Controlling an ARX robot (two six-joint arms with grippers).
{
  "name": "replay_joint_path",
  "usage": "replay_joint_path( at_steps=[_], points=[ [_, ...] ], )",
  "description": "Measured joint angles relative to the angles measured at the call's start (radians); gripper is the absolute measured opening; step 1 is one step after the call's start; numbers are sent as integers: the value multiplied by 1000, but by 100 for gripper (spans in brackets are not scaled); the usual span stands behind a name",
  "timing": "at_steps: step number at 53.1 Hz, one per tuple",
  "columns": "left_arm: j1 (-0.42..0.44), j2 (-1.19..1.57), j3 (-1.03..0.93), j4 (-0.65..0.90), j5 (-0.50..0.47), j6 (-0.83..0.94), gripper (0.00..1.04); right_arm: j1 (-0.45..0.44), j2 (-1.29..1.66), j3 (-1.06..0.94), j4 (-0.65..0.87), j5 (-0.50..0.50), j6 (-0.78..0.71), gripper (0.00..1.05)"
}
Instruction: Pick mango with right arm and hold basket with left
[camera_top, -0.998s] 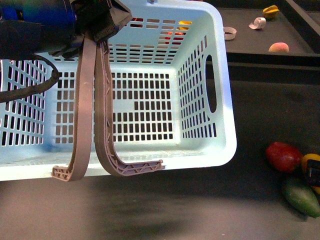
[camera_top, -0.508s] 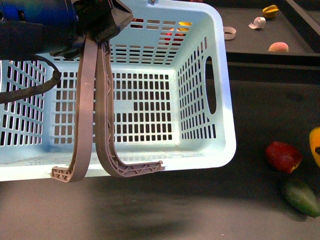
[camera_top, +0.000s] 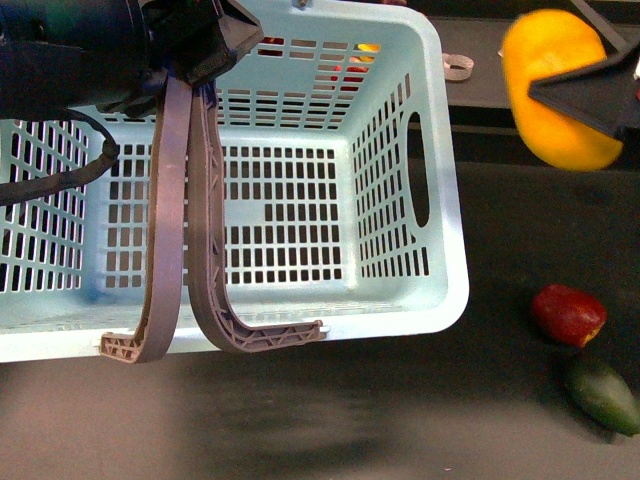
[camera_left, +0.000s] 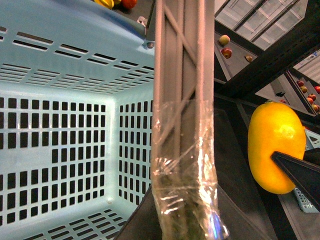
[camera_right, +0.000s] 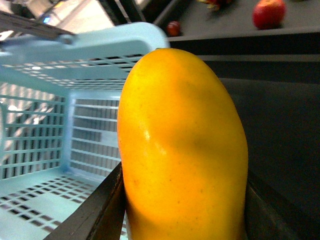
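Our right gripper (camera_right: 185, 220) is clamped on the mango (camera_top: 555, 85), with a black finger on either side. It holds the fruit off the table, just beside the right rim of the light blue basket (camera_top: 440, 220). That slotted wall stands between the mango and the basket's floor. Our left gripper (camera_top: 210, 340) reaches its long brown fingers (camera_top: 165, 220) to the near rim; we cannot tell whether they pinch it. On the dark table (camera_top: 400, 420), a dark red fruit (camera_top: 567, 313) lies just beside a dark green fruit (camera_top: 603, 393).
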Motion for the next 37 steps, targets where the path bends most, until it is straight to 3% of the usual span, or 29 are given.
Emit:
replay_joint_path(
  at_steps=[17, 35, 37],
  points=[
    [1, 0, 0, 0, 0, 0, 7, 214, 23, 32, -14, 89, 31, 56],
    [1, 0, 0, 0, 0, 0, 7, 357, 139, 125, -15, 185, 45, 56],
    [1, 0, 0, 0, 0, 0, 7, 366, 144, 130, -15, 206, 43, 61]
  ],
)
